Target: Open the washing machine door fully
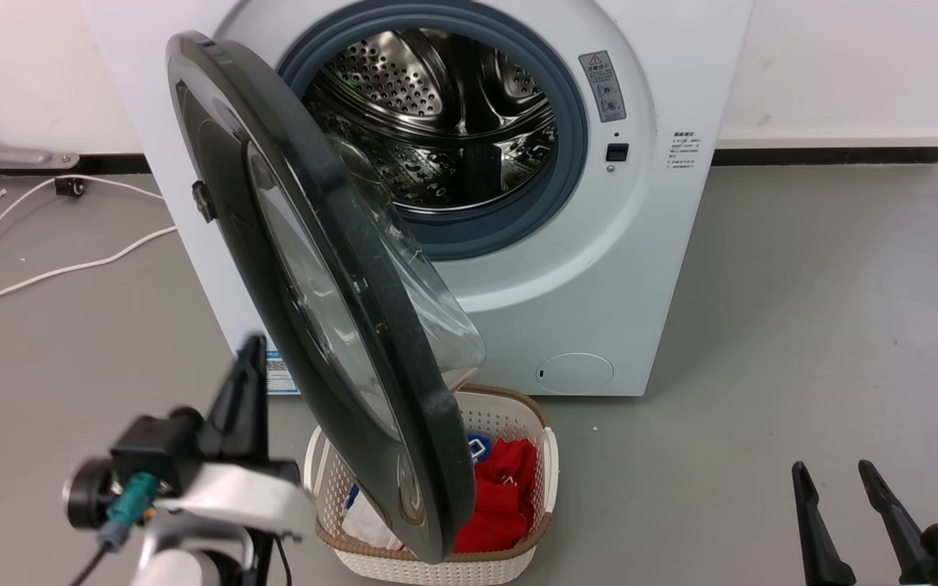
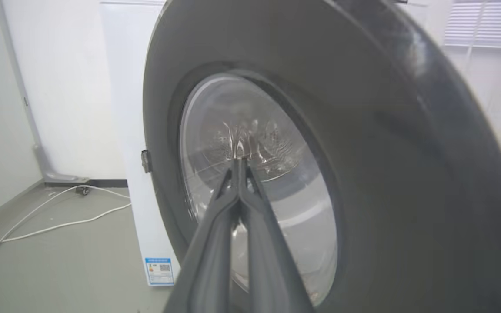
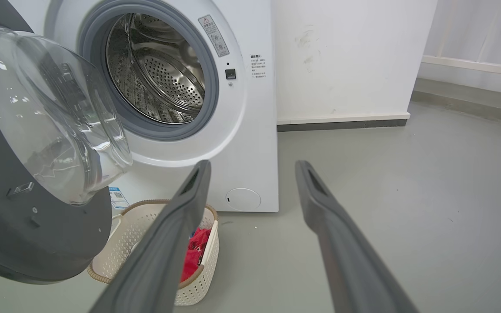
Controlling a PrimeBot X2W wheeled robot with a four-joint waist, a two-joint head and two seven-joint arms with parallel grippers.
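1. My left tool (image 2: 238,161) sits nearest the lens. Its two fingers are pressed together on nothing, with the tips aimed at the outer glass of the door (image 1: 355,268). I cannot tell whether they touch it.
2. The door stands roughly half open, swung out from the washing machine (image 1: 648,244) on its left-side hinge. Its free edge reaches out above the laundry basket (image 1: 436,571).
3. My right tool (image 3: 250,167) is spread wide and empty, low on the right and well apart from the door.
4. I judge the door to be stiff, fairly heavy and free to swing on its hinge. The glossy black face looks slippery and the bulging window looks fragile.
5. I would take hold at the black rim opposite the hinge, or push on the inner ring, never on the glass.
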